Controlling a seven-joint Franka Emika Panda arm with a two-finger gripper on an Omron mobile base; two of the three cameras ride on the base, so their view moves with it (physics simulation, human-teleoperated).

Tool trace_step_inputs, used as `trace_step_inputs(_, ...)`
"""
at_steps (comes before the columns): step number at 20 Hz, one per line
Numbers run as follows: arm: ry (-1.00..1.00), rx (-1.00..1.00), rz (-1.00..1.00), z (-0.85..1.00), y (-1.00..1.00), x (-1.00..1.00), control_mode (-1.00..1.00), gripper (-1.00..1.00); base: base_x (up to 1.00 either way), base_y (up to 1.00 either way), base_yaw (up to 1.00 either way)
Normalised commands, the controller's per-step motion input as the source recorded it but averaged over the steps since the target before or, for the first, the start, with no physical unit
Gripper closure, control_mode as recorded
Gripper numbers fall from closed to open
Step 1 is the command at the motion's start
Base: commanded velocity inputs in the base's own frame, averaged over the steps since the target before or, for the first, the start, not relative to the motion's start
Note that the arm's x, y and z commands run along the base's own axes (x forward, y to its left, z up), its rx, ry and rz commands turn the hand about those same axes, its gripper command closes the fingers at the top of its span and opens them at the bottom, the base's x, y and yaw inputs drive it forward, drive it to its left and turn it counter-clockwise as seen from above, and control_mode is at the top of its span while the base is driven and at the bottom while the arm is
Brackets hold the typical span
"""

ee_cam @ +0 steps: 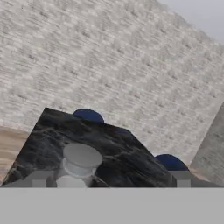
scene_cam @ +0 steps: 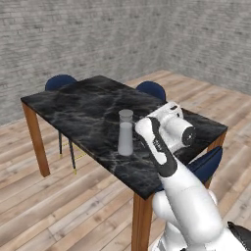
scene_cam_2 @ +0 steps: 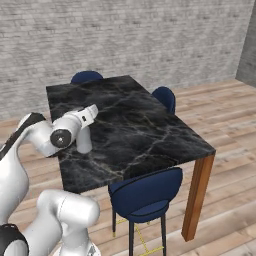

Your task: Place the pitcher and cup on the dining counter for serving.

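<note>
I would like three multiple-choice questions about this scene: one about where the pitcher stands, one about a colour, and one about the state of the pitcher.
1. Where does the pitcher stand?
A. on the floor
B. on the dining counter
C. on a chair

2. What colour are the chairs?
A. navy blue
B. red
C. white

3. How is the pitcher positioned?
A. lying on its side
B. upside down
C. upright

Answers:
1. B, its base rests on the black marble top near the edge closest to the robot.
2. A, the seats around the table are dark blue.
3. C, its flared base is down and its cylindrical top is up.
</note>
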Motion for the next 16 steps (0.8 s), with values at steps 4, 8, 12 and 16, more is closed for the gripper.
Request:
trace_step_inputs(4, 0.63, -0.31, -0.15, -0.04, 0.0, -0.05, -1.0, -1.0, 0.0, 0.0, 0.0)
trace_step_inputs(8, 0.09, -0.03, -0.03, -0.02, 0.0, -0.01, -1.0, -1.0, 0.0, 0.0, 0.0)
trace_step_inputs(12, 0.02, 0.1, -0.05, 0.29, -0.21, -0.09, -1.0, -1.0, 0.0, 0.0, 0.0)
trace_step_inputs(16, 0.31, 0.07, -0.14, 0.78, -0.3, -0.17, -1.0, -1.0, 0.0, 0.0, 0.0)
